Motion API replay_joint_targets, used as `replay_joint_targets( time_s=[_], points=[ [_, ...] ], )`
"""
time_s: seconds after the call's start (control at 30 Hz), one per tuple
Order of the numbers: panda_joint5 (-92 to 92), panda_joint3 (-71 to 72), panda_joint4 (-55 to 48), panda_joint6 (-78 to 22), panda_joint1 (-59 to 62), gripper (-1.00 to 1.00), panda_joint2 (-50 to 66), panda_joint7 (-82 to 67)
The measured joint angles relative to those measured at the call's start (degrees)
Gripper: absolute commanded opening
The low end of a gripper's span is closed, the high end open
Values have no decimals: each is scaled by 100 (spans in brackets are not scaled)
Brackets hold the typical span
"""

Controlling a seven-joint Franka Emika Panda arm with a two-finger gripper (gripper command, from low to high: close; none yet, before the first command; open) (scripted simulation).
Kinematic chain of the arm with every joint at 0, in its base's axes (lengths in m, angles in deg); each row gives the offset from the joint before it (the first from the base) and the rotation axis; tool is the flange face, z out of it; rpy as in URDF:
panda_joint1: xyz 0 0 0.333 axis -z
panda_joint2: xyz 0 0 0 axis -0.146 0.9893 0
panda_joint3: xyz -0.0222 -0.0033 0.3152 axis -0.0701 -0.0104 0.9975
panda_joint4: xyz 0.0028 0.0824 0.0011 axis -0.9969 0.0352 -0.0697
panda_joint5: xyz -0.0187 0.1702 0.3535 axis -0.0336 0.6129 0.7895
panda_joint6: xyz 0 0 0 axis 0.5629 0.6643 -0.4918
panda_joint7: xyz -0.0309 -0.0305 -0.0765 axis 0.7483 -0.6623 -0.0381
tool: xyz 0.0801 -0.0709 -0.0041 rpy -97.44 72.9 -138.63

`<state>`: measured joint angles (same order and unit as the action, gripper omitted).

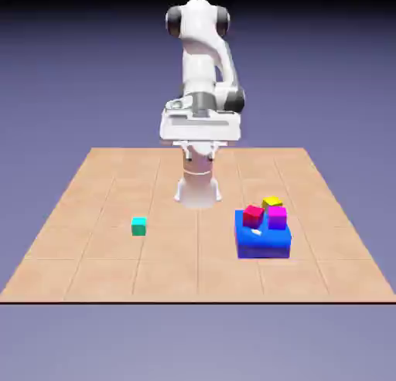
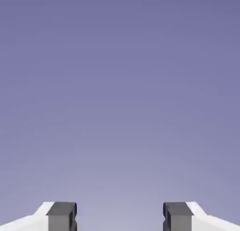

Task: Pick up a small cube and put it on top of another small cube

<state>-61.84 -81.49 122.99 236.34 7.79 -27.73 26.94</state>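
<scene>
Fingers (image 2: 61,216) of the white arm's two-finger gripper (image 2: 119,217) stand spread wide with nothing between them; the hand view shows only plain blue-violet backdrop. In the exterior view the gripper (image 1: 198,149) hangs high at the far side of the tan tiled table (image 1: 108,271), well apart from every cube. The tiny plain teal-green cube (image 1: 138,226) sits alone on the table, nearer the camera and toward the exterior view's left of the hand. Well to its right, a big blue block (image 1: 263,241) carries a red cube and a magenta cube, with a yellow cube (image 1: 272,202) on the table behind it. Reaching the teal cube likely calls for travelling down, nearer and leftward.
</scene>
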Motion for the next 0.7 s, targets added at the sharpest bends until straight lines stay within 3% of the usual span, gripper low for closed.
replay_joint_targets(
  time_s=[0.7],
  points=[
    [-3606, -3279, 717, -374, 132, 0, 1500, -5233]
  ],
)
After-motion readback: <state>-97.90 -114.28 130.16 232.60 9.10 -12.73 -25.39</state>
